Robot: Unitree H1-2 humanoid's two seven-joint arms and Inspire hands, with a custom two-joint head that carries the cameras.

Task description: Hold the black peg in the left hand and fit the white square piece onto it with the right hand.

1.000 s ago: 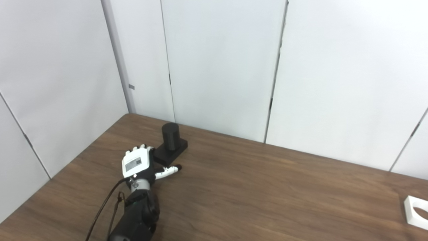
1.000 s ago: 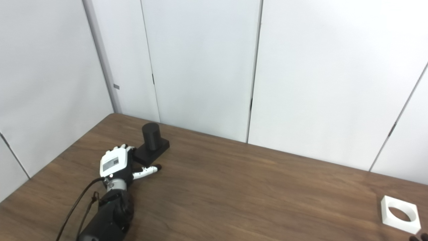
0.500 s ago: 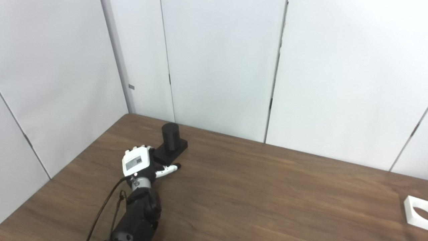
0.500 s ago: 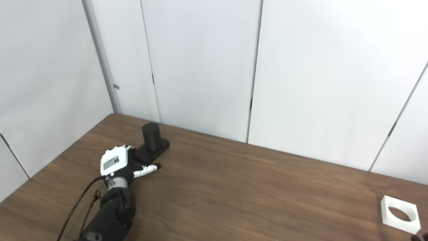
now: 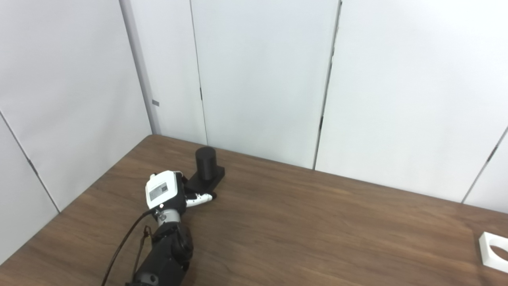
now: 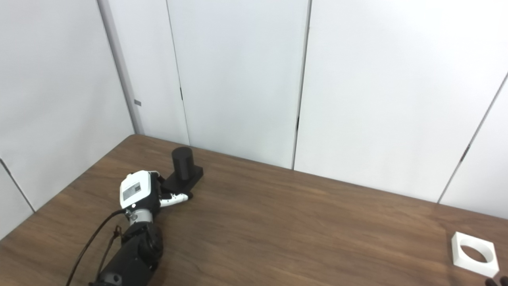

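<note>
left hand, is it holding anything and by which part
The left hand is closing on the black peg at its square base; a firm hold cannot be told. The peg rests on the table.

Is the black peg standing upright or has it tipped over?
Upright. The black peg stands vertical on its square base, flat top up, on the table.

Left arm (image 5: 164, 258) comes in from the bottom-left corner, black forearm angled up and fwd, cable (image 5: 123, 246) looping along its outer side. Left hand (image 5: 166, 193) at the end, white back plate facing up toward the cams. Fingers curl fwd and down, mostly hidden behind the plate; thumb (image 5: 200, 197) sticks out to the right, low. Right hand: only dark fingertips (image 6: 494, 282) peek in at the bottom-right corner, pose unclear.
</note>
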